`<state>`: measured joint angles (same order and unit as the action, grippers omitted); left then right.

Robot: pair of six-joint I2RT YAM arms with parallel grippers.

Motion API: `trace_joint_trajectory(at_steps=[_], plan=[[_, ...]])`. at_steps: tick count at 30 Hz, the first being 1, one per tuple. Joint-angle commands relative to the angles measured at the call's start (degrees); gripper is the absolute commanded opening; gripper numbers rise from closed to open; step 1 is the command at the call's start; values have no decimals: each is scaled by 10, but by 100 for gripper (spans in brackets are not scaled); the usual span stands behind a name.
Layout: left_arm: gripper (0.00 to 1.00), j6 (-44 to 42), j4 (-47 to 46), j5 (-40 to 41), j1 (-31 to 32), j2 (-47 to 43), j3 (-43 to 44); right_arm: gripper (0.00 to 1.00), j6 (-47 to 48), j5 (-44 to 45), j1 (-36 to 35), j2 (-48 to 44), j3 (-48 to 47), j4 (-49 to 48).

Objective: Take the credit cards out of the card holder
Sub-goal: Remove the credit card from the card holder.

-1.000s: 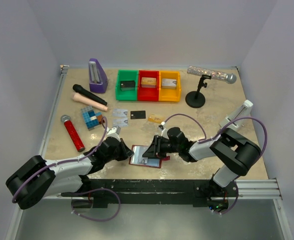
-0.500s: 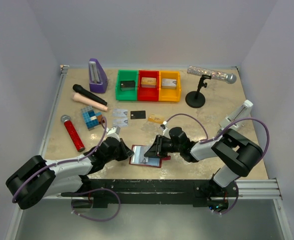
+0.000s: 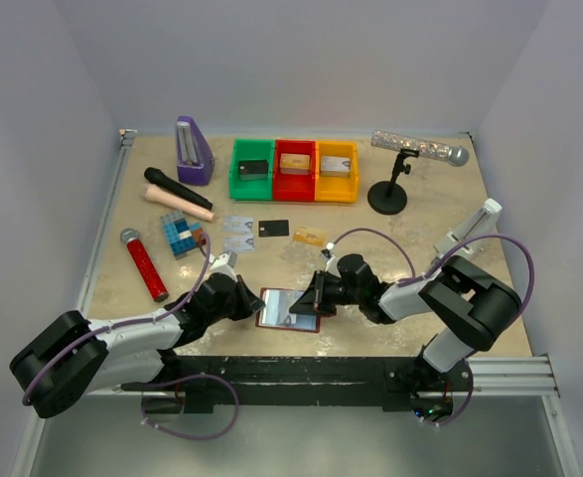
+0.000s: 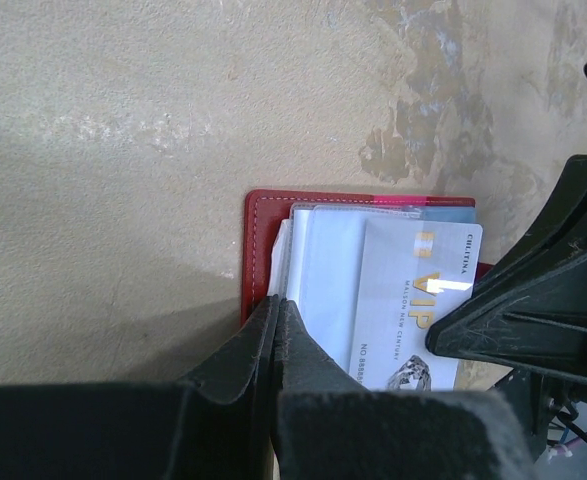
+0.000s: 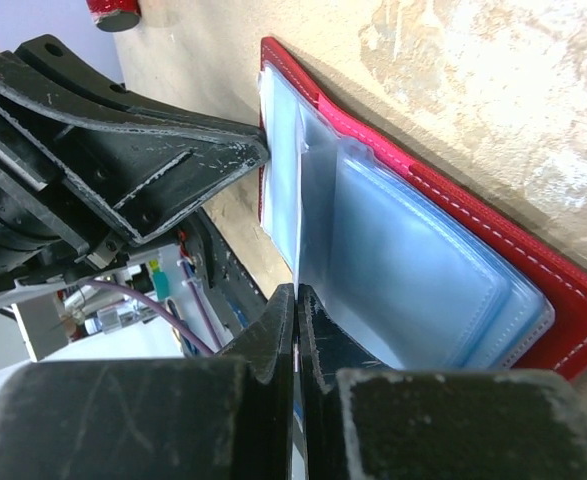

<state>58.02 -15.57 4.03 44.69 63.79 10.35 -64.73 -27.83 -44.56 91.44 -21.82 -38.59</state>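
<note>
The dark red card holder (image 3: 274, 309) lies open on the table between my two grippers, pale blue sleeves up. My left gripper (image 3: 252, 301) is shut on its left edge, seen close in the left wrist view (image 4: 277, 300) beside the red border (image 4: 258, 240). A silvery VIP card (image 4: 413, 290) sticks out of a sleeve. My right gripper (image 3: 314, 298) is shut on this card's thin edge (image 5: 297, 290), next to the holder's sleeves (image 5: 423, 270). Two silvery cards (image 3: 237, 232), a black card (image 3: 273, 228) and a gold-tan card (image 3: 309, 236) lie on the table behind.
Green (image 3: 252, 169), red (image 3: 294, 169) and yellow (image 3: 336, 171) trays stand at the back. A microphone stand (image 3: 387, 194), a purple metronome (image 3: 193, 151), a black microphone (image 3: 177, 189), a red microphone (image 3: 145, 263) and a tiled block (image 3: 182, 235) lie around.
My right gripper has closed. The holder still lies open. The left gripper has kept its hold.
</note>
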Motion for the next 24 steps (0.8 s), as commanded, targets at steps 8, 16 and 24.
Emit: trace_joint_trajectory(at_steps=[8, 16, 24], plan=[[0, -10, 78, 40, -4, 6, -35, 0, 54, 19, 10, -82, -9, 116], [0, -17, 93, 34, -4, -17, -27, 0, 120, 59, 10, -194, -34, 267], [64, -54, 85, -21, -4, -80, 3, 0, 202, 74, 9, -299, -83, 384]])
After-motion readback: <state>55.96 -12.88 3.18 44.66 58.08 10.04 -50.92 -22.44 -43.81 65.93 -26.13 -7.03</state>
